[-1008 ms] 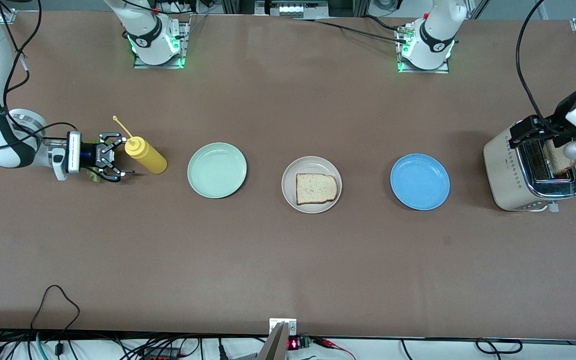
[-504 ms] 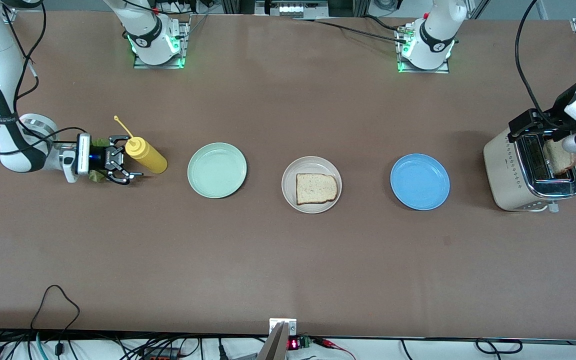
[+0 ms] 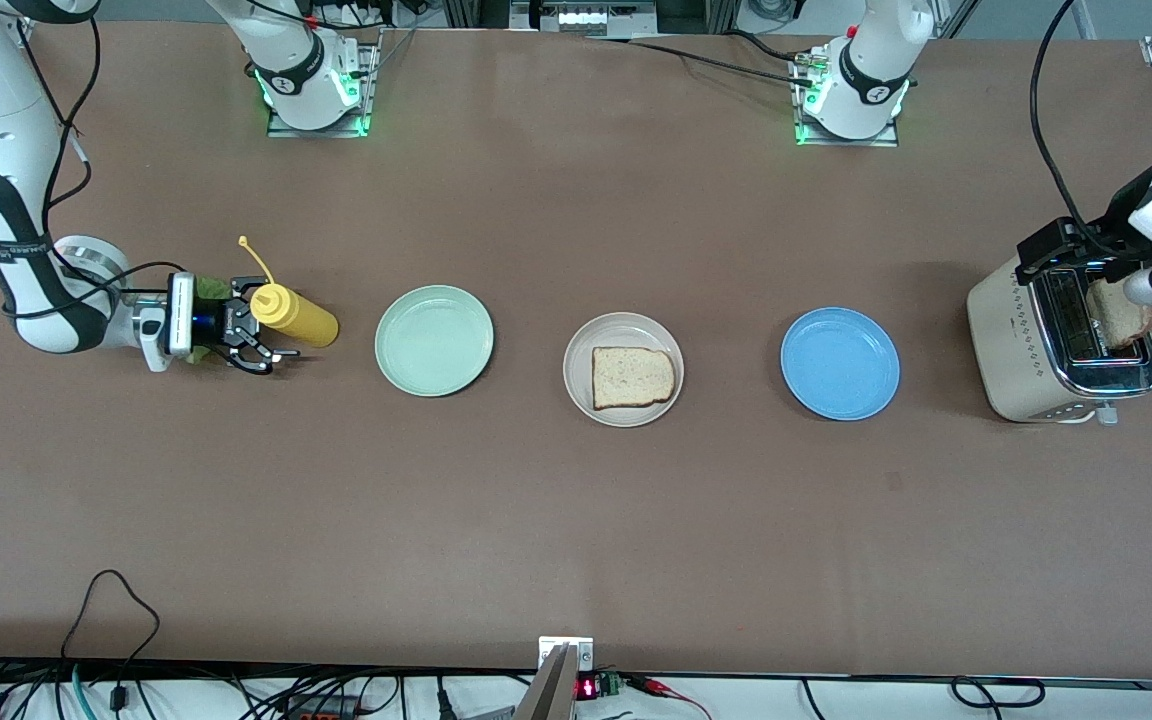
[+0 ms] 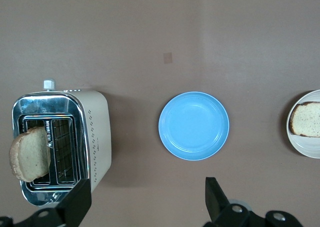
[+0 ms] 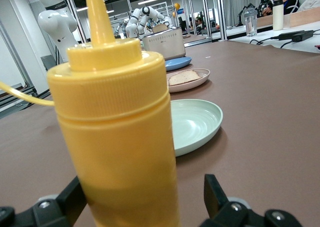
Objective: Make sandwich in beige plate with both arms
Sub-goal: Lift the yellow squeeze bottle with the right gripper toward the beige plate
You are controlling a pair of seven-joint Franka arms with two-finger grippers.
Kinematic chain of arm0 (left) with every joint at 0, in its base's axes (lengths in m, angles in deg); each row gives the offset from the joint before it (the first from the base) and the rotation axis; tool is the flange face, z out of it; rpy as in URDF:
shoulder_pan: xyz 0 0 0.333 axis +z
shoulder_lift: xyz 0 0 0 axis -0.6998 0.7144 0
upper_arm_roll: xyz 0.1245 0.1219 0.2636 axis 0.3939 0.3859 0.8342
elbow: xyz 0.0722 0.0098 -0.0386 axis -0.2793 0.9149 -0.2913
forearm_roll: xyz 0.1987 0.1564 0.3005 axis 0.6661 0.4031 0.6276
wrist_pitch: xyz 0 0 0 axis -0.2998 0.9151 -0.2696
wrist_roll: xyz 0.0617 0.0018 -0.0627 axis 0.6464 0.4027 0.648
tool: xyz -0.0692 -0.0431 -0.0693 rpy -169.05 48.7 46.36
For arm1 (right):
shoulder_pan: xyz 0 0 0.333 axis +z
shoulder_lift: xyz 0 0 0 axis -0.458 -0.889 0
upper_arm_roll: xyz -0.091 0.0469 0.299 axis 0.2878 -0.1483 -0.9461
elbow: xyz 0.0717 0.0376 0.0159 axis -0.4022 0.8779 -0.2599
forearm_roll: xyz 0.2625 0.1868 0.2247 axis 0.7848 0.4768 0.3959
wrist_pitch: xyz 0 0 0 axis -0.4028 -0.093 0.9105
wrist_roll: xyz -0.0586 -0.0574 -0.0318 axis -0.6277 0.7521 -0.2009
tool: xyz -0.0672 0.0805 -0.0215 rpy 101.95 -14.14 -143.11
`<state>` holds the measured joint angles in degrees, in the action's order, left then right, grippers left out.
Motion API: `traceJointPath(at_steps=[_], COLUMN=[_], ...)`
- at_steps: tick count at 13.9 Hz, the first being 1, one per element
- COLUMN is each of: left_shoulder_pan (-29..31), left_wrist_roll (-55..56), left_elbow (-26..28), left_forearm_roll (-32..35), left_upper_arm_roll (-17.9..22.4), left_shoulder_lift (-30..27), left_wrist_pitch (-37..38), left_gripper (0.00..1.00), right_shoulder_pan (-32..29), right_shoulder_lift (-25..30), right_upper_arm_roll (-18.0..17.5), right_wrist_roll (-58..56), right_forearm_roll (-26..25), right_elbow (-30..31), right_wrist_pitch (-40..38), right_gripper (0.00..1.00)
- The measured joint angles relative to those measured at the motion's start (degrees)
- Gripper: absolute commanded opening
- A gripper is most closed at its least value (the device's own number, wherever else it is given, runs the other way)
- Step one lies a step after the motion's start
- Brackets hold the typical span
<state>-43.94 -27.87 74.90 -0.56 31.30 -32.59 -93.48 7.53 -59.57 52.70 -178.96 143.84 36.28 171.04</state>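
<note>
Beside the pale green plate [image 3: 623,369], nothing on it, the bottle [image 3: 294,314] is straddled by the right gripper [image 3: 254,345], fingers spread; the left gripper [image 4: 145,207], fingers released, is held over the toaster [image 3: 1061,345].

— What are the two arms doing?
— The right hand [image 3: 258,345] is reaching low along the counter, fingers [image 5: 216,197] spread wide, wrist level. The left hand [image 4: 145,199] is hanging high at its own end, fingers open, pointing straight down.

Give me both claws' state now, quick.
Left claw: open, holding nothing, over the toaster with a bread slice in its slot.
Right claw: open, fingers around the yellow bottle, not clamped.
</note>
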Motion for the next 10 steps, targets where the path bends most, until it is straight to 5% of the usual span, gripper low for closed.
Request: traceJointPath(at_steps=[2, 7, 10], left_shoulder_pan=[0.0, 0.0, 0.0], left_wrist_roll=[0.0, 0.0, 0.0], left_elbow=[0.1, 0.2, 0.2], left_forearm_roll=[0.0, 0.0, 0.0], left_upper_arm_roll=[0.0, 0.0, 0.0], left_shoulder_lift=[0.0, 0.0, 0.0], left_wrist_pitch=[0.0, 0.1, -0.1], left_gripper=[1.00, 1.00, 1.00], right_shoulder_pan=[0.6, 1.5, 2.3], right_shoulder_lift=[-0.4, -0.4, -0.4], right_upper_arm_roll=[0.0, 0.0, 0.0], right_wrist_roll=[-0.1, -0.5, -1.8], right_forearm_roll=[0.6, 0.9, 0.9], right_elbow=[-0.1, -0.6, -1.4], right_wrist_pitch=[0.0, 0.2, 0.8], right_gripper=[0.97, 0.20, 0.00])
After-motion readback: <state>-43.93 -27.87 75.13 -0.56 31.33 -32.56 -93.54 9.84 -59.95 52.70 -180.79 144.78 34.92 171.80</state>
